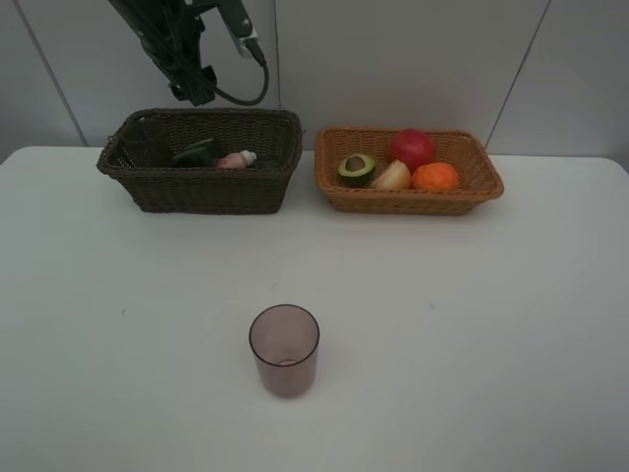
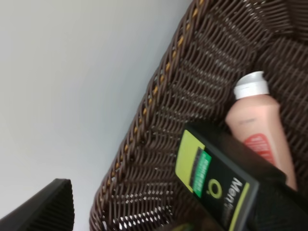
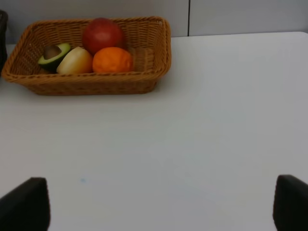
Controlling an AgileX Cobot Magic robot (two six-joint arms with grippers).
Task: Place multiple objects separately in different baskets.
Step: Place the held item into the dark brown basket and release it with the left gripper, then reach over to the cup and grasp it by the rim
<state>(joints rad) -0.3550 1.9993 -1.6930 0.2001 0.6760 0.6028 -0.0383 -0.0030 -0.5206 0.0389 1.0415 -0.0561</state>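
**Ana:** Baskets first: where do they sit?

**Ben:** Side by side at the far edge of the white table (image 1: 472,324). The deep dark brown woven wicker basket (image 1: 201,187) is on the left, the shallow light orange-tan wicker basket (image 1: 408,200) on the right, with a small gap between them.

**Ana:** What's in the tan one?

**Ben:** Four fruits packed close together: a round red apple (image 1: 412,147) at the back, a bright orange tangerine (image 1: 435,176) in front of it to the right, a pale peach-coloured fruit (image 1: 392,176) and an avocado half with its brown pit showing (image 1: 357,168) on the left.

**Ana:** And the dark one?

**Ben:** A small pink bottle with a white cap (image 1: 237,159) lies on its side, next to a dark green pump bottle with a lime label (image 1: 198,152). At the left end, something like a dark translucent cup (image 1: 147,140) stands inside, though it's hard to make out.

**Ana:** Anything outside the baskets?

**Ben:** One translucent brownish-pink plastic cup (image 1: 284,349) stands upright and alone, near the front middle of the table, well apart from both baskets.

**Ana:** The claws?

**Ben:** The left gripper (image 2: 159,211) hangs over the dark basket, jaws spread wide, holding nothing. The right gripper (image 3: 161,204) hovers above bare table, its jaws wide apart too and empty.
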